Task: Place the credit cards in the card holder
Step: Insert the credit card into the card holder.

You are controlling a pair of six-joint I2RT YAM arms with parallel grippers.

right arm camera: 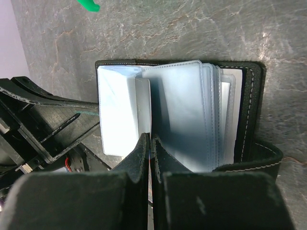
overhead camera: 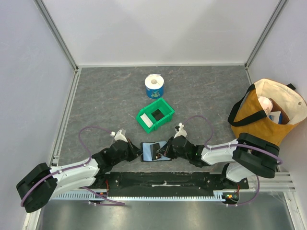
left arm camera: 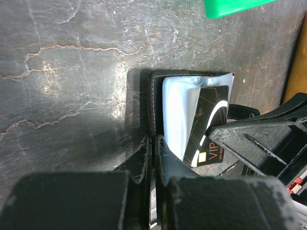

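Observation:
The black card holder point(overhead camera: 147, 145) lies open between my two grippers, its bluish sleeves fanned out. In the left wrist view my left gripper point(left arm camera: 154, 143) is shut on the holder's black cover edge point(left arm camera: 154, 86). A black credit card point(left arm camera: 211, 115) with gold "VIP" print stands partly in the sleeves. My right gripper point(overhead camera: 167, 149) pinches it, with a fingertip point(left arm camera: 216, 130) on the card. In the right wrist view my right gripper point(right arm camera: 151, 141) is shut among the sleeves point(right arm camera: 182, 110), and the card shows only edge-on. Another black card point(overhead camera: 157, 115) and a white card point(overhead camera: 147, 122) lie in the green bin.
The green bin point(overhead camera: 168, 109) stands just behind the holder. A blue and white roll point(overhead camera: 154, 86) stands behind the bin. A tan and cream tote bag point(overhead camera: 249, 115) with things in it stands at the right. Grey walls close in the table.

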